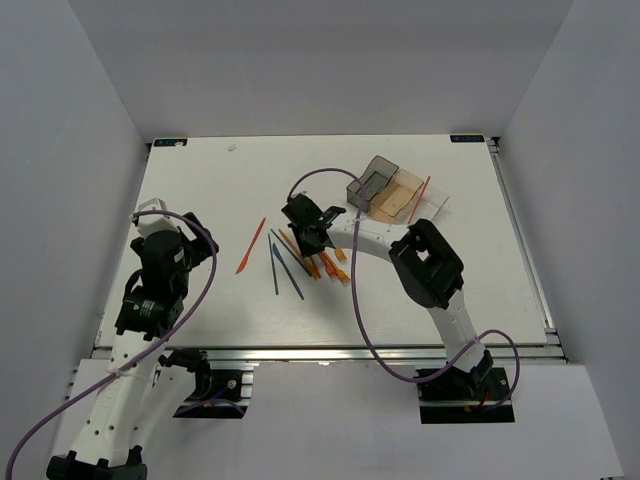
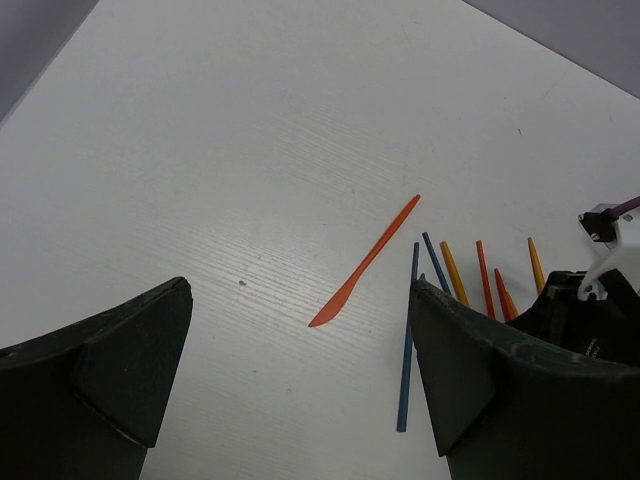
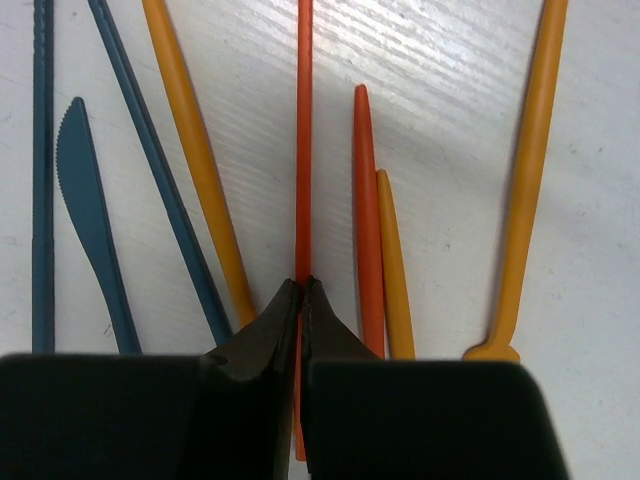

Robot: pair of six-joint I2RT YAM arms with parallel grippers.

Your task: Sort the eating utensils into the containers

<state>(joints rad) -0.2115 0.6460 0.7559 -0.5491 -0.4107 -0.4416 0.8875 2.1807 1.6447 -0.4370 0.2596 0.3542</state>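
Note:
Several eating utensils lie fanned out mid-table. My right gripper is down among them, shut on a thin orange stick that runs between its jaws. Left of it lie a blue knife, two blue sticks and a yellow-orange stick. To its right lie more orange pieces. An orange knife lies apart on the left, ahead of my left gripper, which is open and holds nothing. The containers stand at the back right: dark grey, orange and clear bins in a row.
One orange utensil leans at the clear bin's far side. A purple cable loops over the table between the right gripper and the bins. White walls enclose the table on three sides.

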